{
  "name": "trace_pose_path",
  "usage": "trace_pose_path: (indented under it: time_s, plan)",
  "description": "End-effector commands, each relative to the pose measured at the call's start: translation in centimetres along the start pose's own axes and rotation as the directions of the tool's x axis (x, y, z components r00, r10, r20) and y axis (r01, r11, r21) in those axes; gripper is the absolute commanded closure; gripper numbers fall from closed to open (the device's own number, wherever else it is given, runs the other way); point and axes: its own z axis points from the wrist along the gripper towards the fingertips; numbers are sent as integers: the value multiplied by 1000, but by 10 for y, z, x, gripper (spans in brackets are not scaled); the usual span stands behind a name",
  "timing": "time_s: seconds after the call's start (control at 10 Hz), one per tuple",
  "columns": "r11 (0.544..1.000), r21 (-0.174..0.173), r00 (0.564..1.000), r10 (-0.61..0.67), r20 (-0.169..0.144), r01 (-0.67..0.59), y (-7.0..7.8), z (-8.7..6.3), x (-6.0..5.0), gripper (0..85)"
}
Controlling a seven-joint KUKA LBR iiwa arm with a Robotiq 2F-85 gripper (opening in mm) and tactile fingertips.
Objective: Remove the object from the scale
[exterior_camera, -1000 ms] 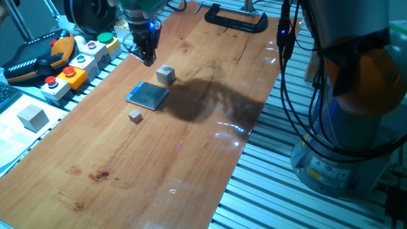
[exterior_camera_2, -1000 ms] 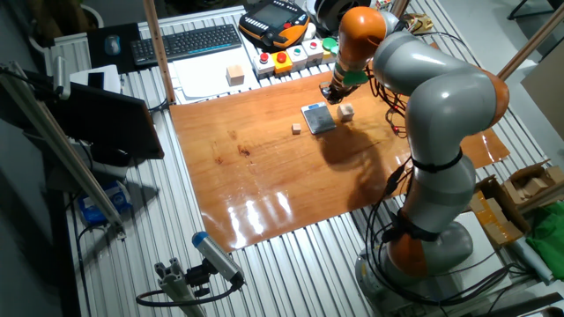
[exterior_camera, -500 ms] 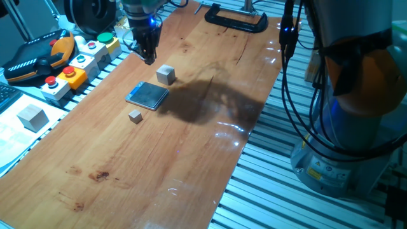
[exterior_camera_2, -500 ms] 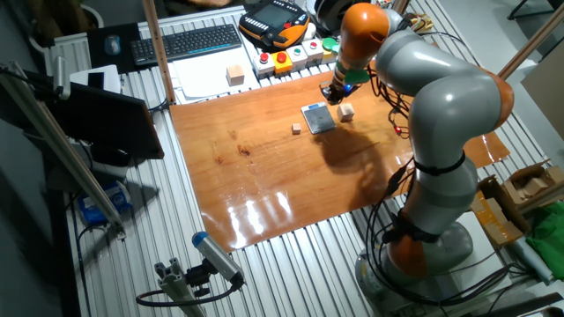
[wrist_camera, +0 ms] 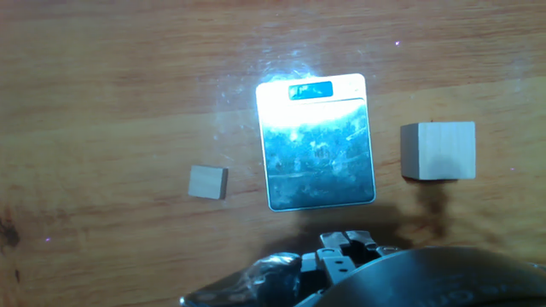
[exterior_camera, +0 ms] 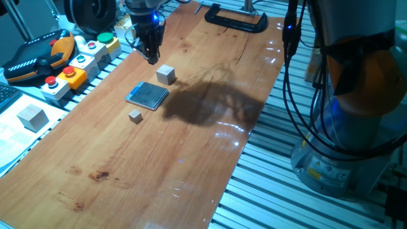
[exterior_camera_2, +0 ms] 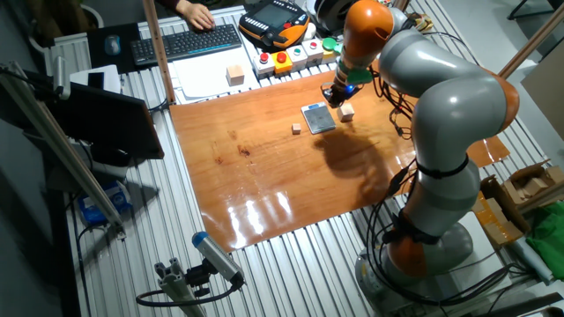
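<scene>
The scale (exterior_camera: 147, 95) is a thin dark pad with a light blue rim, lying flat on the wooden table (exterior_camera: 191, 146); its top is bare (wrist_camera: 317, 143). A grey cube (exterior_camera: 166, 74) stands on the wood just beside it (wrist_camera: 438, 151) (exterior_camera_2: 346, 112). On the scale's other side sits a smaller tan cube (exterior_camera: 135, 115) (wrist_camera: 208, 182). My gripper (exterior_camera: 151, 58) hangs above the table behind the scale and cube, near the button boxes, fingers together and holding nothing. From the other fixed view the gripper (exterior_camera_2: 332, 95) is just beyond the scale (exterior_camera_2: 318, 117).
Button boxes (exterior_camera: 76, 60) line the table's left edge, with a teach pendant (exterior_camera: 38, 57) behind them. A wooden block (exterior_camera: 32, 116) lies on paper off the table. A black clamp (exterior_camera: 235, 19) grips the far edge. A person's hand (exterior_camera_2: 194, 13) rests on the keyboard.
My gripper has drifted slightly to the right, still shut and empty. The scale and both cubes have not moved. A person's hand has come to the keyboard.
</scene>
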Motion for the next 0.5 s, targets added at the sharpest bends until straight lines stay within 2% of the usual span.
trace_pose_path:
  time_s: [0.0,0.4]
  plan:
    - [1000,-4,1000,-4,-4,4,0,0,1,843]
    - [1000,5,1000,-19,-5,19,-1,0,0,843]
